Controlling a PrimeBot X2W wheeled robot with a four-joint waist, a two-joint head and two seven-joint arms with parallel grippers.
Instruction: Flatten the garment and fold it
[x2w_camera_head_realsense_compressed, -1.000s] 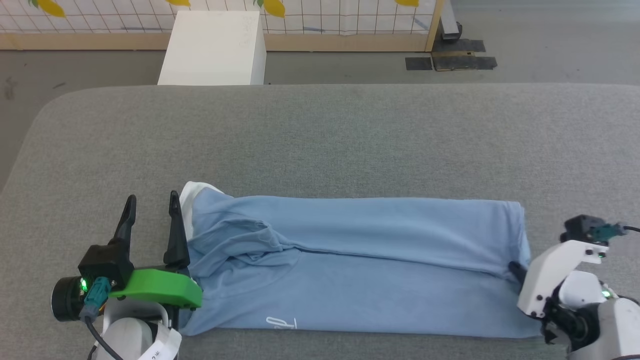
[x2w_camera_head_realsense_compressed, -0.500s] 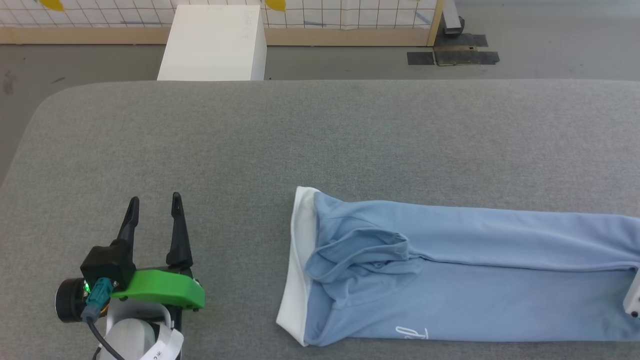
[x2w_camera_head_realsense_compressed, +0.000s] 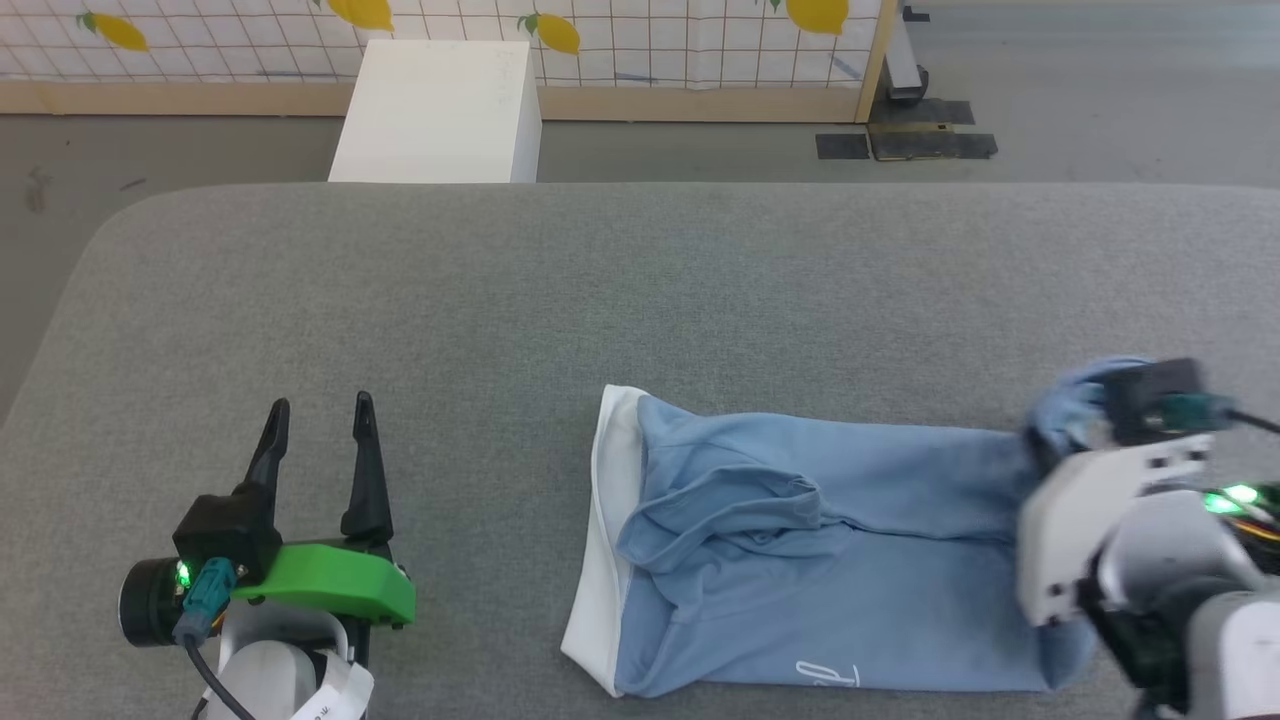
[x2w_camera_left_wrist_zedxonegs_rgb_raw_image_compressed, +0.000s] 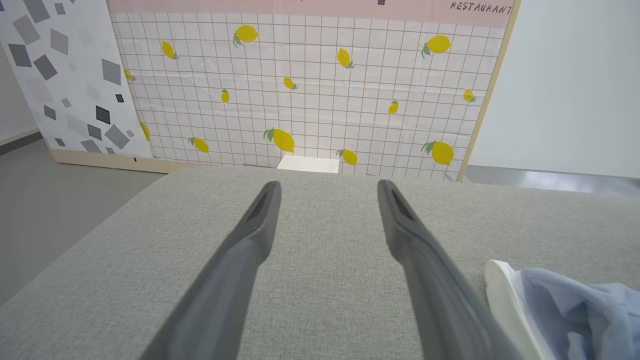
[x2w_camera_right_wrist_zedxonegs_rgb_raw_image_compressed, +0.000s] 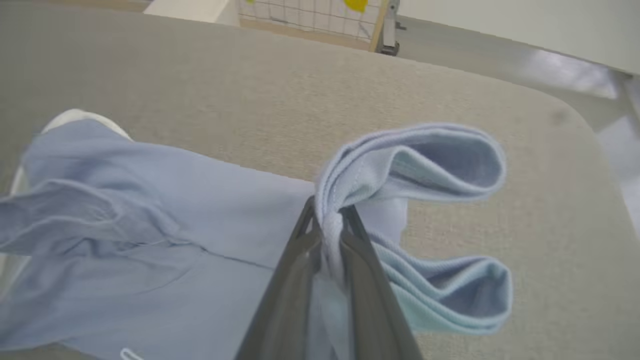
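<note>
At raised garment (x2w_camera_head_realsense_compressed: 850, 560) hem, right end effector (x2w_camera_right_wrist_zedxonegs_rgb_raw_image_compressed: 328, 220)

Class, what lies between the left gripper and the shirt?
Bare grey table, in the head view: the open left gripper stands apart from the shirt.

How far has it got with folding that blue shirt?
Done: the light blue knit polo shirt lies on the grey fabric-covered table as a long narrow band, sides folded in. In hand: the right gripper is shut on the bunched end opposite the white collar, lifted off the table; the left gripper is open and empty. Left, likely: folding that end over towards the collar.
</note>
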